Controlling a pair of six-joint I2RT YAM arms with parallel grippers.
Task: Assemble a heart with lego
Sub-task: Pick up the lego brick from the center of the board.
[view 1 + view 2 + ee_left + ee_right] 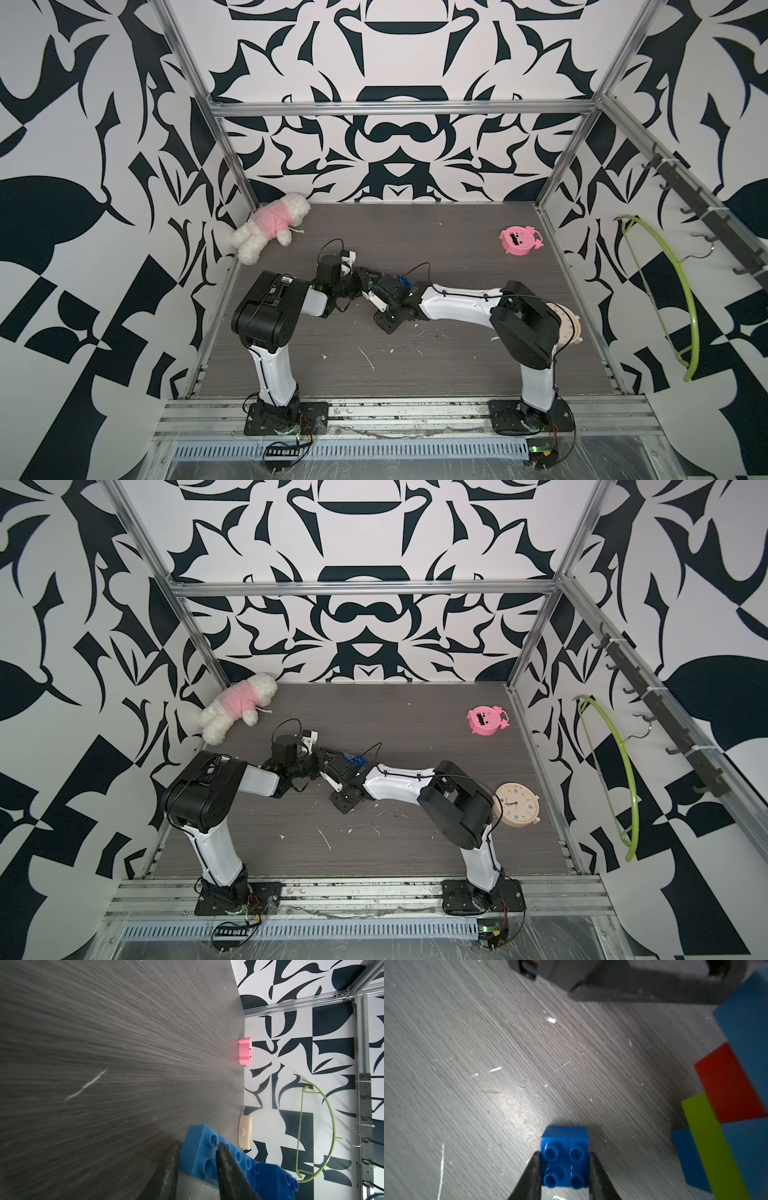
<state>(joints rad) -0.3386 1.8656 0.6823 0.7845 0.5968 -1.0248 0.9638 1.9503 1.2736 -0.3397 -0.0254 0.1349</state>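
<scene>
1. Blue on blue! The right gripper (564, 1154) has its fingers pinched against both smooth sides of the 2x2 (564, 1138), studs up towards the wrist camera, down at the table (488, 1043).
2. The left gripper (196, 1151) is clamped on the heart (729, 1084), one finger across a blue piece's studs. The heart sits tilted just beside the 2x2, not touching it, with red and lime showing.
3. Danger one: the pinch is only on slick side walls, near the fingertips. I'd say a quick lift or twist could let the 2x2 rotate or squirt out.
4. Danger two: the heart is held by a single piece. An off-square push with the studs misaligned could pivot it or pop a joint (and both wrists are crowded close, so a knock is possible).
5. Surface: grey wood-grain, scuffed with white flecks (551, 1020), and it looks slippery.
6. Room: black-and-white patterned walls (395, 137) and an aluminium frame (399, 109). The plush (270, 226), pink toy (519, 240), clock (515, 804) and hanger (681, 291) are all well apart.
</scene>
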